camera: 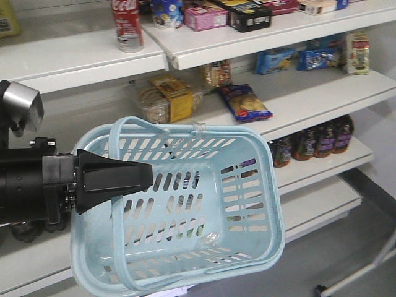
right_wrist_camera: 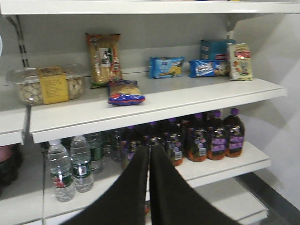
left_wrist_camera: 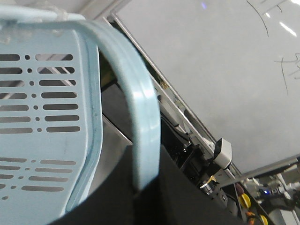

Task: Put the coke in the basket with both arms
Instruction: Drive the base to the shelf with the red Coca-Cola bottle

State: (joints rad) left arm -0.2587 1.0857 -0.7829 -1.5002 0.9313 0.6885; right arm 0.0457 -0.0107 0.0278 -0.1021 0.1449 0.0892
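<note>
The coke, with a red label and white script, stands on the top shelf at the upper left, and neither gripper is near it. The light blue basket hangs tilted in front of the shelves and looks empty. My left gripper reaches in from the left over the basket's near rim. In the left wrist view the basket's pale handle runs down between the black fingers of the left gripper, which is shut on it. My right gripper is shut with nothing in it, pointing at the lower shelves.
Dark bottles with purple labels and water bottles line the lower shelf. A clear tub of cookies and a blue snack bag lie on the middle shelf. Boxes fill the top shelf.
</note>
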